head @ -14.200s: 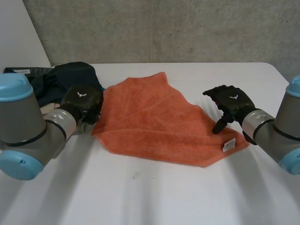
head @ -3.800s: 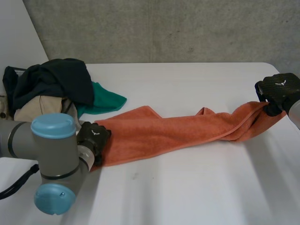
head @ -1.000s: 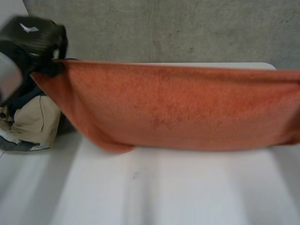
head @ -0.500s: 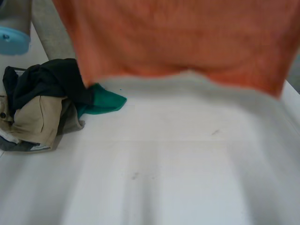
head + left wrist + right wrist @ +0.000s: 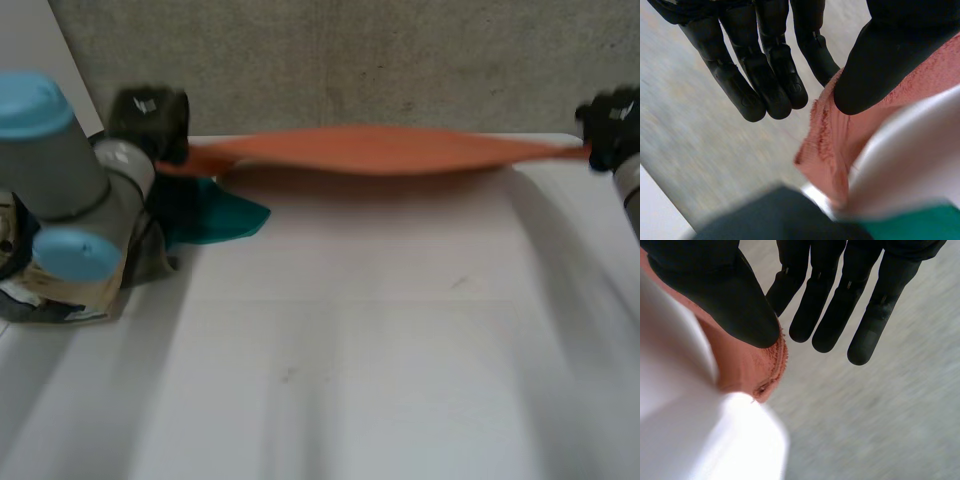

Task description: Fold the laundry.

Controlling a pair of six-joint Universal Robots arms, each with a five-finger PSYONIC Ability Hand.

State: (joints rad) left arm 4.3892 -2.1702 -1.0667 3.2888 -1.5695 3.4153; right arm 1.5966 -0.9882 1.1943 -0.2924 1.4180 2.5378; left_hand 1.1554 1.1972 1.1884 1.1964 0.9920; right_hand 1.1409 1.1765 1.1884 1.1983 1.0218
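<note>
White table [image 5: 400, 350], concrete wall [image 5: 350, 60] behind. Orange towel [image 5: 370, 150] hangs taut in air over table's far side, btwn hands. Left hand [image 5: 150, 112] & right hand [image 5: 606, 122] each pinch a corner, thumb vs straight fingers. Prob. soft, light, floppy; corners = best hold.

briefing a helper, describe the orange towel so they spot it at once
On the white table, look along the far edge by the grey wall. The orange towel is stretched between the left hand and right hand, each pinching one end. Unlike the green cloth lying by the left arm, it is taut and lifted.
</note>
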